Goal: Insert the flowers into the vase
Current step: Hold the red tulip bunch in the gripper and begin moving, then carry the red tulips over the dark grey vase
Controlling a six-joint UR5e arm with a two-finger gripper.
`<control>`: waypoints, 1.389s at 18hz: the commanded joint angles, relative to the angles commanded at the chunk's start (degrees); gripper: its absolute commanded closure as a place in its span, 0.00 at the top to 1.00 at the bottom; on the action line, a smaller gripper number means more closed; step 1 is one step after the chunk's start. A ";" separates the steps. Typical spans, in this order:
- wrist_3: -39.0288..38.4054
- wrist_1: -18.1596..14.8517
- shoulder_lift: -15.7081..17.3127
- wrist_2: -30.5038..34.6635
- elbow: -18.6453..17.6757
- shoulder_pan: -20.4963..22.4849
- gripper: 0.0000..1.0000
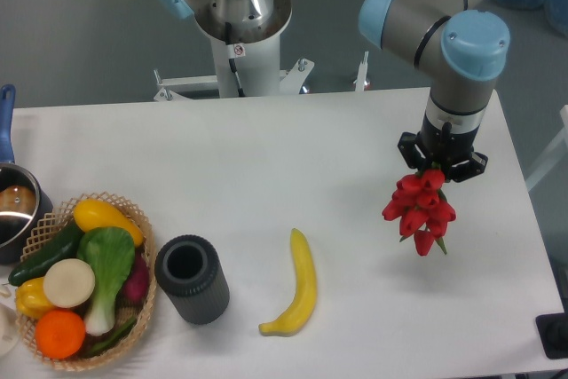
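We see the gripper [441, 169] at the right side of the white table [293, 148], pointing straight down from the grey and blue arm [461, 51]. Directly beneath it hang the flowers [420, 210], a tight bunch of red tulip buds whose top sits right at the gripper's underside; a sliver of green shows at the lower tip of the bunch. The fingers themselves are hidden behind the gripper body and the buds, yet the bunch hangs off the tabletop with nothing else bearing it, so we read the gripper as clamped on the flowers.

The vase [192, 278] stands upright near the front edge of the table, well apart from the flowers and far to the left of them in the picture. Its round mouth is open toward the camera and its dark ribbed sides are plain to see. Between the vase and the flowers lies a yellow banana [298, 287], flat on the table and nearer the vase. On the vase's other side, just beside it, sits a wicker basket [133, 219] filled with vegetables and fruit. Beyond the basket, at the table's left edge, stands a metal pot with a blue handle [11, 210].
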 joint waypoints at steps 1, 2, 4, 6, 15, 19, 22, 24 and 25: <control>0.00 0.09 0.00 0.00 0.00 -0.17 0.03; 0.00 0.09 0.09 -0.17 0.00 -0.18 0.03; -0.09 0.09 0.26 -0.96 0.26 -0.35 0.03; -0.79 0.09 -0.08 -2.80 1.66 -0.70 0.03; -11.14 6.05 0.26 -21.60 2.64 -2.81 0.03; -19.14 12.73 0.79 -31.61 1.85 -5.18 0.03; -22.93 18.44 0.44 -43.91 2.02 -5.89 0.04; -23.99 18.90 0.53 -47.01 2.20 -6.41 0.05; -23.99 18.90 0.61 -47.02 2.28 -7.46 0.05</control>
